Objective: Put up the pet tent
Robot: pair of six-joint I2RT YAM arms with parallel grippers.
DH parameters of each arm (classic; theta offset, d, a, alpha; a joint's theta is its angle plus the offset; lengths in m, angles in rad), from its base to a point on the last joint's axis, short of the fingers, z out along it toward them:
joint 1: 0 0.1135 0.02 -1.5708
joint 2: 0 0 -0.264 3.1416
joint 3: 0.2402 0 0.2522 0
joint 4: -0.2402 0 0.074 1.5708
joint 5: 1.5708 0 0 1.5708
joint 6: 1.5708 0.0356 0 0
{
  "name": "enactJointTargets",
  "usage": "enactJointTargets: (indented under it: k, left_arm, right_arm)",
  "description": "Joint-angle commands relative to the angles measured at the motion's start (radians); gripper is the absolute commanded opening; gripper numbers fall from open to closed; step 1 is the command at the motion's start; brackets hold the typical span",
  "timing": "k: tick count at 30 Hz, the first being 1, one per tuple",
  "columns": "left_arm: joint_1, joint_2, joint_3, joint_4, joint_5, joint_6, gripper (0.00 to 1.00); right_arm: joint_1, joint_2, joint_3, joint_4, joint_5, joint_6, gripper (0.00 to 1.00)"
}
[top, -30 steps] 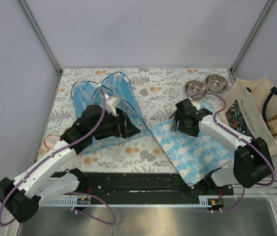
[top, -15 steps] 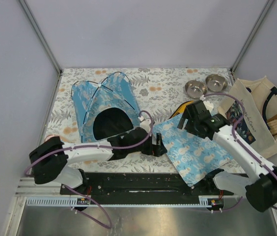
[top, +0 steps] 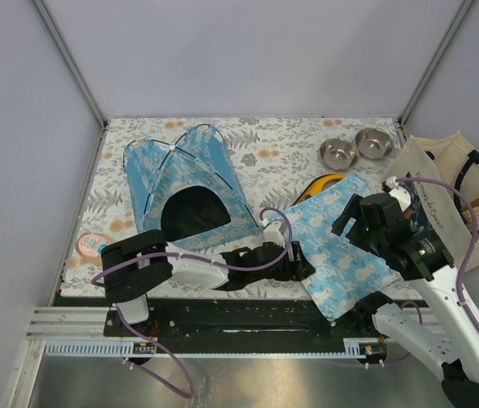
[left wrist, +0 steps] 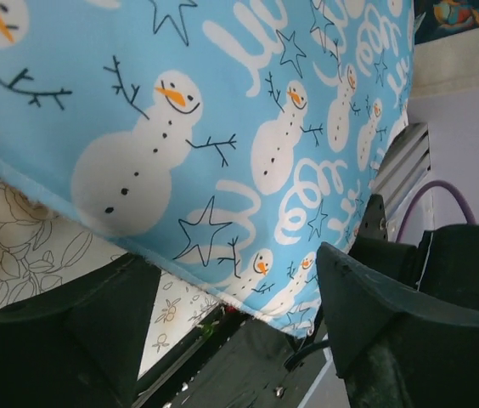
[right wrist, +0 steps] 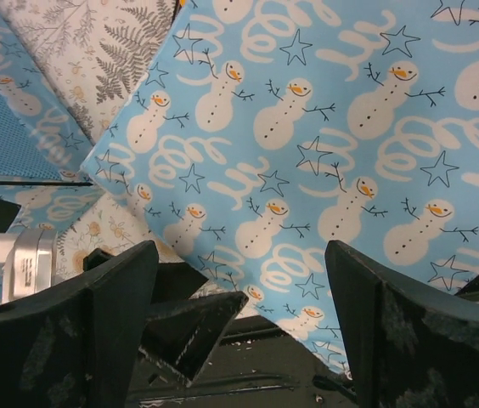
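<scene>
Pet tent, light-blue fabric with white snowman print and thin black poles [top: 205, 161]: stands erected at the rear left of the counter on the grey floral cloth [top: 282, 153], its dark arched doorway facing the arms. Only the top view shows it whole; the right wrist view catches just a blue corner and a black pole at its left edge [right wrist: 2, 127].

Left pincer [top: 301, 265]: the arm lies low along the near edge. The top view does not resolve the fingers. The left wrist view [left wrist: 231, 314] shows them well apart, gripping nothing, with the slightly raised edge of the flat square snowman-print mat [left wrist: 222, 110] just beyond them.

Right pincer [top: 354, 223]: poised over the mat [top: 341, 255]. The right wrist view [right wrist: 239, 340] shows its fingers spread wide above the print, holding nothing. Contact with the fabric cannot be judged.

Seen from the top view only:
- Two round steel bowls [top: 339, 153] [top: 374, 142] side by side at the rear right.
- Cream canvas tote bag [top: 435, 170] off the right edge, its contents partly cut off.
- Yellow object [top: 320, 182], mostly hidden under the mat's far corner and not identifiable.
- Small pink round item [top: 93, 246] at the left edge.

A dark shape and a white block at the lower left of the right wrist view are too unclear to name.
</scene>
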Motion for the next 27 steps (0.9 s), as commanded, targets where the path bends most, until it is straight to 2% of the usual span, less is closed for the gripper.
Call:
enactJointTargets:
  k: [1,6,7,8,9,14,19,22,25,27]
  left_arm:
    - [-0.003,0.022,0.072,0.102,-0.091,-0.037,0.70]
    - [0.012,0.042,0.130,-0.016,-0.096,-0.030,0.33]
    - [0.016,0.037,0.132,-0.039,-0.102,-0.028,0.13]
    - [0.024,0.029,0.130,-0.055,-0.114,-0.028,0.04]
    - [0.035,0.016,0.129,-0.075,-0.122,-0.025,0.00]
    - [0.093,-0.124,0.184,-0.252,-0.123,0.109,0.00]
    - [0.164,-0.242,0.363,-0.678,-0.067,0.329,0.00]
    - [0.226,-0.329,0.357,-0.840,-0.022,0.415,0.00]
    - [0.335,-0.421,0.304,-0.901,0.091,0.507,0.00]
    - [0.386,-0.437,0.291,-0.938,0.218,0.564,0.00]
  right_arm:
    - [-0.006,-0.032,0.084,-0.072,0.029,-0.051,0.88]
    - [-0.004,-0.070,0.101,-0.086,0.029,-0.086,0.88]
    - [-0.004,-0.075,0.101,-0.086,0.026,-0.089,0.89]
    - [-0.004,-0.078,0.102,-0.086,0.023,-0.095,0.88]
    - [-0.004,-0.079,0.102,-0.086,0.018,-0.101,0.88]
    - [-0.004,-0.082,0.106,-0.083,-0.020,-0.121,0.88]
    - [-0.004,-0.082,0.061,-0.049,-0.061,-0.124,0.90]
    - [-0.004,-0.075,-0.012,0.000,-0.075,-0.112,0.91]
    - [-0.004,-0.067,-0.078,0.034,-0.033,-0.103,0.92]
    - [-0.006,-0.061,-0.108,0.064,-0.002,-0.111,0.92]
